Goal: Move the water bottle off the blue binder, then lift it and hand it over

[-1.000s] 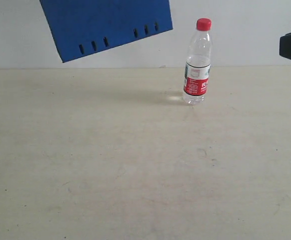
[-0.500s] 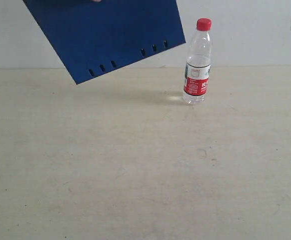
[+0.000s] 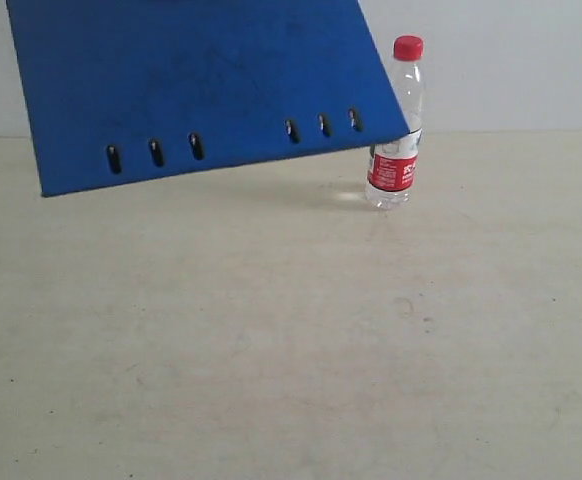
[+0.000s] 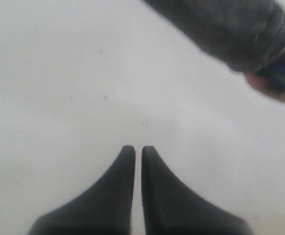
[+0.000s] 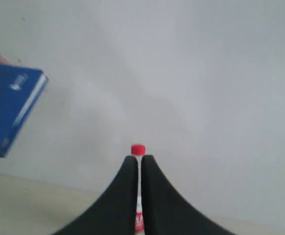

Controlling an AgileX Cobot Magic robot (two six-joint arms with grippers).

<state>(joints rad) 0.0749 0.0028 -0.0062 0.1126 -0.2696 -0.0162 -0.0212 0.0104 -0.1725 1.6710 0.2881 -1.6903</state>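
Both my claws were pressed shut on nothing: the left claw (image 4: 133, 149), and the right claw (image 5: 139, 159), whose tips pointed straight at the water bottle (image 3: 395, 172) standing upright on the surface (image 3: 271, 350) well ahead of them. Off to one side of my right claw, the blue binder (image 3: 201, 80) hung tilted in the air, clear of the surface and not under the bottle.
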